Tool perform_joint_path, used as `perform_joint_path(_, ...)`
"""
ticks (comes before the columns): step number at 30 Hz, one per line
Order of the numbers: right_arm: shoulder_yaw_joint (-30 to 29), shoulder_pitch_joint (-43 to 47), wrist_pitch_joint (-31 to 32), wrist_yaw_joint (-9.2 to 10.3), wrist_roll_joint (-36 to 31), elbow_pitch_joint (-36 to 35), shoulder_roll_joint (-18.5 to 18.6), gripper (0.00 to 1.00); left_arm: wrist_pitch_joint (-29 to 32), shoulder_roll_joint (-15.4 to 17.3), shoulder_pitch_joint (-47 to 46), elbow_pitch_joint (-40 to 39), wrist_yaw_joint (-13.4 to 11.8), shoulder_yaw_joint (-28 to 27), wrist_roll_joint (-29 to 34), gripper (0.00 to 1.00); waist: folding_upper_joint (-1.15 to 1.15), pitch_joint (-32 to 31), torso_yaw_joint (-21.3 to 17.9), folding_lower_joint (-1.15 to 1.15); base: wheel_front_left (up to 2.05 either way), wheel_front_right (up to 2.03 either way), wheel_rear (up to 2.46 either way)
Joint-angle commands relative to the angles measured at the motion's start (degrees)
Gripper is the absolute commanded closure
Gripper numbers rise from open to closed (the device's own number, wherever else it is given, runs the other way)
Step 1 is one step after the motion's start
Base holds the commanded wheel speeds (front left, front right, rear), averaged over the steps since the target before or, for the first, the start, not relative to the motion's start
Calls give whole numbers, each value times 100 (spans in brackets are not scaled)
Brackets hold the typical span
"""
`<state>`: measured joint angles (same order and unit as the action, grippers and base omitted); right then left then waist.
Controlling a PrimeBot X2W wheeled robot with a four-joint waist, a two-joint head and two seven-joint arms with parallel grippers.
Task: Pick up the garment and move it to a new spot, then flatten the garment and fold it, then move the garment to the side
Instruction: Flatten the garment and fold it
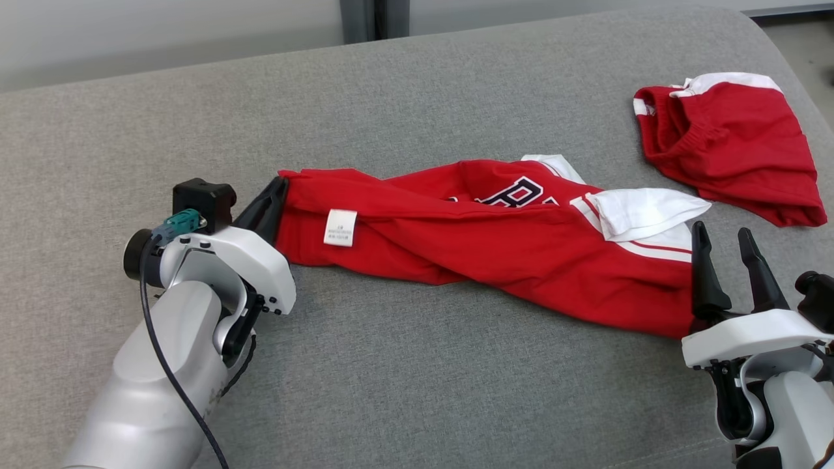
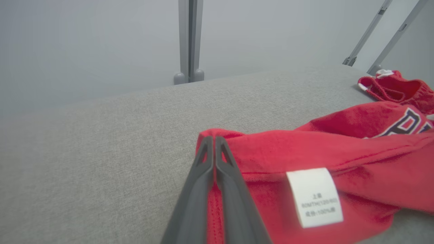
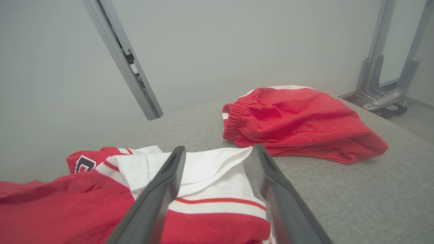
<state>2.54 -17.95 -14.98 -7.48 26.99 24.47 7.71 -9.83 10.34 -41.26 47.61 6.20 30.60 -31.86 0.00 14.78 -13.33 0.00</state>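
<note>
**Left end grabbed, nothing flattened yet**

At the left of the frame, the left gripper (image 1: 275, 197) is pinched tight on the hem corner of the red garment (image 1: 495, 254), which lies twisted across the middle of the grey cushion (image 1: 417, 391). At lower right, the right gripper (image 1: 721, 229) hangs spread wide at the white sleeve end, gripping nothing. The red shorts (image 1: 730, 143) sit apart at upper right. I'd say it's barely at the pick-up, so moving, flattening, folding and setting aside all remain.

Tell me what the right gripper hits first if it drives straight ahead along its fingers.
Likely the shirt's white sleeve, between the open fingers of the right gripper; the red shorts lie beyond. Height above the cloth is unclear.
</note>
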Motion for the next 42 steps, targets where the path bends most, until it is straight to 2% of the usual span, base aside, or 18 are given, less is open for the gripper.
perform_joint_path(1, -6, 29, -27, -3, -41, -28, 53, 0, -95, 24, -54, -19, -51, -43, -26, 100, 0, -33, 26, 0, 0, 0, 0)
perform_joint_path(11, 104, -176, -26, -3, 42, 187, 306, 0, -502, 17, 234, -372, -226, -354, -115, 100, 0, -157, 176, 0, 0, 0, 0)
perform_joint_path(18, 103, -729, 272, -3, 823, 890, 488, 0, -534, -1, 420, -546, -215, -324, -60, 100, 0, -57, 287, 0, 0, 0, 0)
perform_joint_path(25, 67, -1253, 776, -3, 1674, 1665, 496, 0, -528, -43, 414, -575, -201, -226, -9, 100, 0, 34, 417, 0, 0, 0, 0)
perform_joint_path(36, 456, -1376, 905, -3, 2354, 1974, 514, 0, -528, -34, 448, -544, -224, -149, -46, 100, 0, 9, 461, 0, 0, 0, 0)
perform_joint_path(37, 486, -1379, 896, -3, 2390, 1980, 518, 5, -529, -32, 451, -542, -228, -144, -48, 100, 0, 2, 451, 0, 0, 0, 0)
perform_joint_path(38, 519, -1381, 882, -3, 2428, 1987, 523, 24, -529, -32, 457, -538, -231, -142, -53, 100, 0, -4, 441, 0, 0, 0, 0)
perform_joint_path(39, 519, -1381, 882, -3, 2428, 1987, 523, 24, -529, -32, 457, -538, -231, -142, -53, 100, 0, -4, 441, 0, 0, 0, 0)
perform_joint_path(40, 551, -1383, 867, -3, 2466, 1993, 533, 50, -529, -32, 462, -535, -230, -138, -60, 100, 0, -8, 431, 0, 0, 0, 0)
perform_joint_path(42, 599, -1389, 835, -3, 2545, 2001, 555, 71, -529, -32, 471, -530, -228, -132, -71, 100, 0, -13, 413, 0, 0, 0, 0)
